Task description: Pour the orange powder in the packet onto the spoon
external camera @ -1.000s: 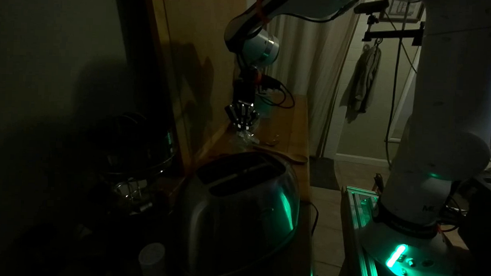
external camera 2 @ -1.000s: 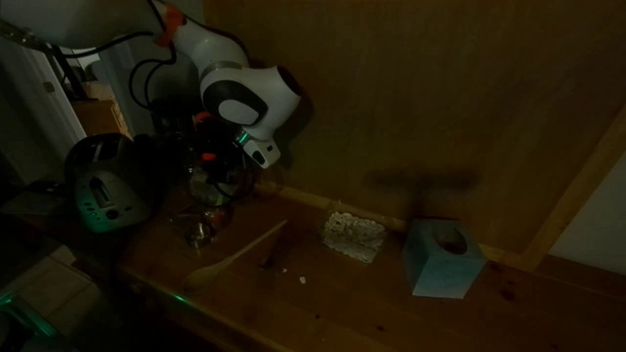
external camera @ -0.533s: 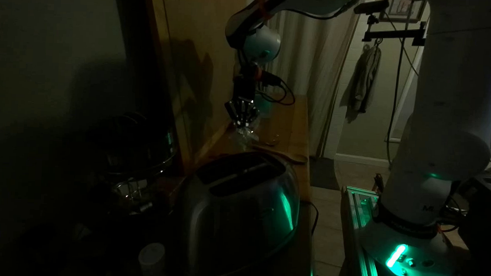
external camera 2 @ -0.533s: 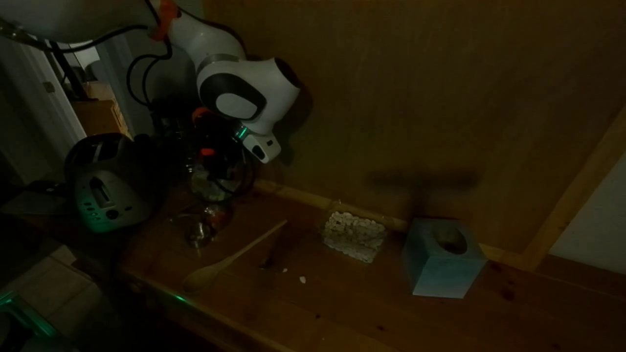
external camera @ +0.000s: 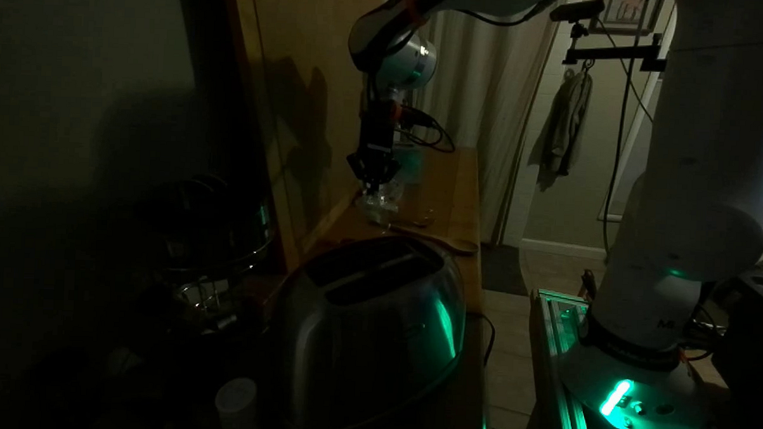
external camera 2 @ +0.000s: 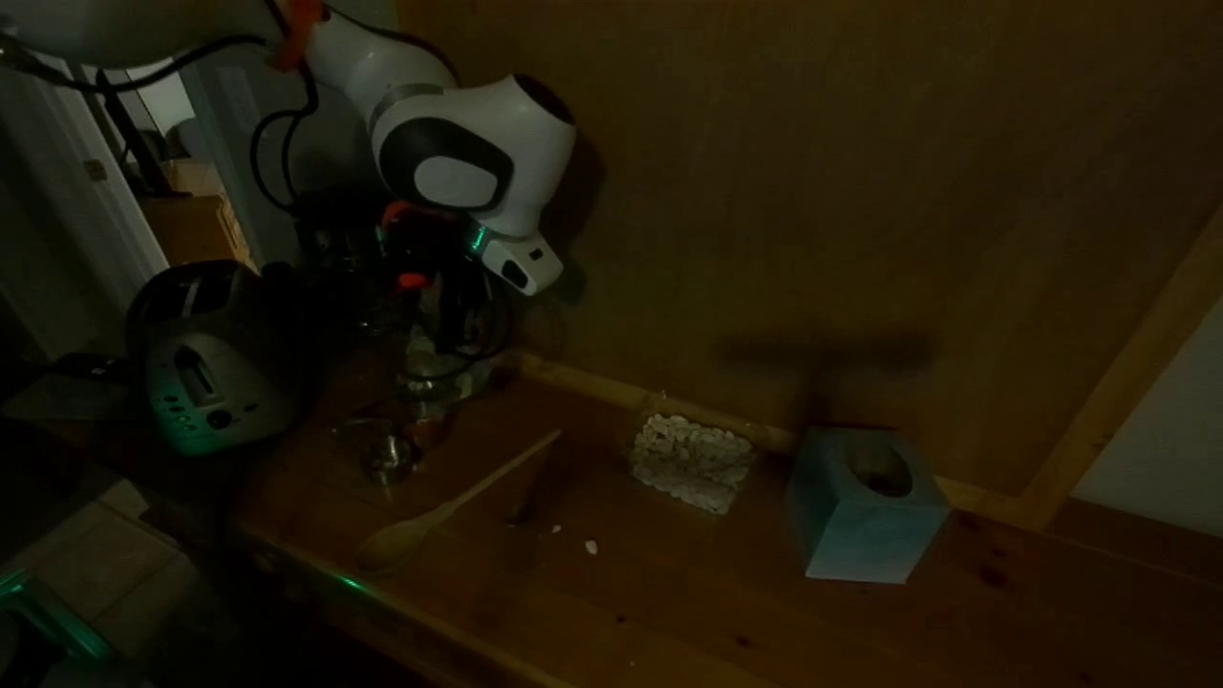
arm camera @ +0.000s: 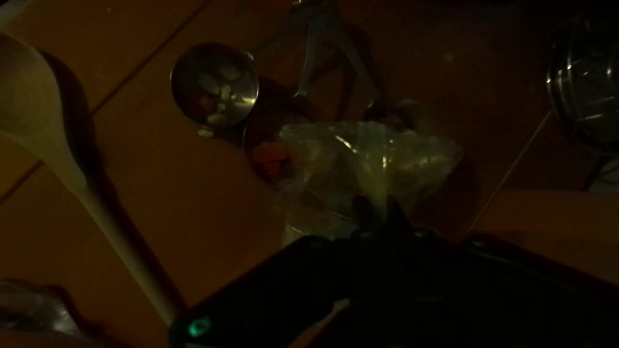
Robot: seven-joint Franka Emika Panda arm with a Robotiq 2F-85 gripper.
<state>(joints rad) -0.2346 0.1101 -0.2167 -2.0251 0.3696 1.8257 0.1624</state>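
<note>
My gripper (arm camera: pixel 379 205) is shut on the clear plastic packet (arm camera: pixel 416 162), whose crumpled sheet spreads out beyond the fingertips; in an exterior view the packet (external camera: pixel 382 208) hangs just under the gripper (external camera: pixel 373 187). What powder is inside it I cannot make out. Orange matter (arm camera: pixel 270 155) shows in a round measuring spoon (arm camera: pixel 251 166), partly covered by the packet's edge. Beside it, a metal measuring spoon (arm camera: pixel 215 87) holds several pale seeds. A wooden spoon (arm camera: pixel 29 96) lies left of these; an exterior view shows its handle (external camera 2: pixel 497 475). Which spoon is meant I cannot tell.
A metal toaster (external camera: pixel 377 341) stands on the counter near the packet. Farther along are a clear box of pale seeds (external camera 2: pixel 693 463) and a blue tissue box (external camera 2: pixel 865 516). A wooden panel (external camera 2: pixel 764 191) rises behind. Part of a shiny round metal thing (arm camera: pixel 587 92) shows at the right.
The arm and gripper have risen a little, with the packet still in the grip. In an exterior view the packet has shifted slightly right. The spoons have not visibly moved.
</note>
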